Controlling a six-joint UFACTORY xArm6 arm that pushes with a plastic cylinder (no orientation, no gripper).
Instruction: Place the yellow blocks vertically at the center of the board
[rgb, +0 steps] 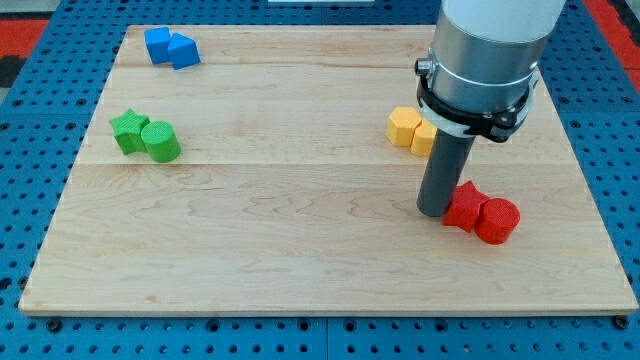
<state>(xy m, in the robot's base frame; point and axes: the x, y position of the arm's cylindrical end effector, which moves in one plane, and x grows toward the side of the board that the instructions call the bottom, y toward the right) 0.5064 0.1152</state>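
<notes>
Tip (434, 212) touching red blocks (481, 212), yellow blocks (412, 129) just above

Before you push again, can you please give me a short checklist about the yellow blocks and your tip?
1. Both yellow blocks visible: the yellow hexagonal block is clear, the second yellow block is partly behind the rod. Ok.
2. Yellow blocks at the centre of the wooden board: they sit toward the view's right. Not ok.
3. My tip beside the yellow blocks: it is below them, next to the red star block. Not ok.
4. Tip touching red star: cannot tell.
5. The red cylinder away from the yellow blocks. Ok.
</notes>
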